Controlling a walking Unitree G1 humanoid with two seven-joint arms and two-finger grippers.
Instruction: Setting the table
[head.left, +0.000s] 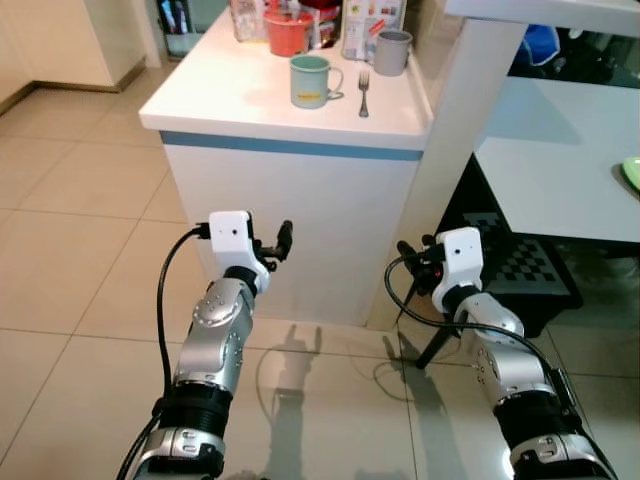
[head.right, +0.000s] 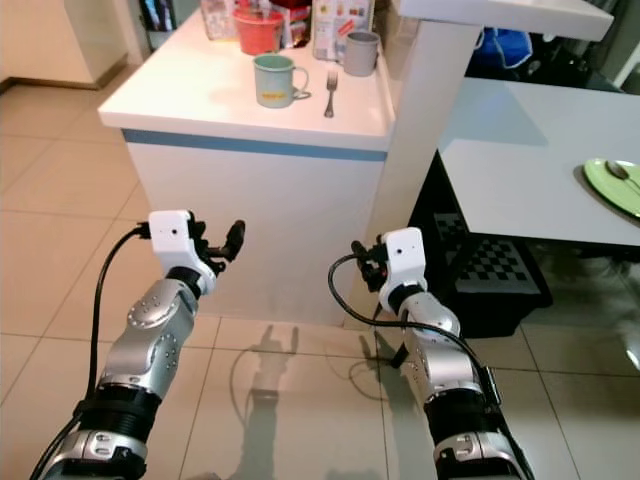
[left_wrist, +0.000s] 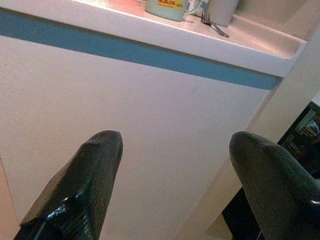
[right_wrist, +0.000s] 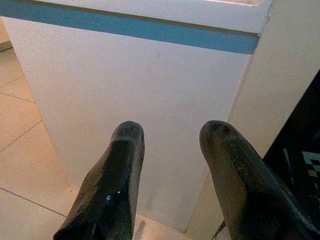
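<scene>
White desk (head.left: 240, 105) with a blue band under its top edge, standing on a beige tiled floor (head.left: 70, 260). On it: green mug (head.left: 312, 81) near the front; fork (head.left: 363, 91) lying just beside the mug, toward the robot's right; grey cup (head.left: 392, 52) and red container (head.left: 289, 33) further back, with boxes behind them. White pillar at the desk's right corner. Second white desk (head.right: 520, 170) further right, carrying a green plate (head.right: 612, 184) with a spoon on it. Left tool (head.left: 272, 240) and right tool (head.left: 413, 255), both raised before the desk's front wall, below its top, fingers apart, holding nothing.
</scene>
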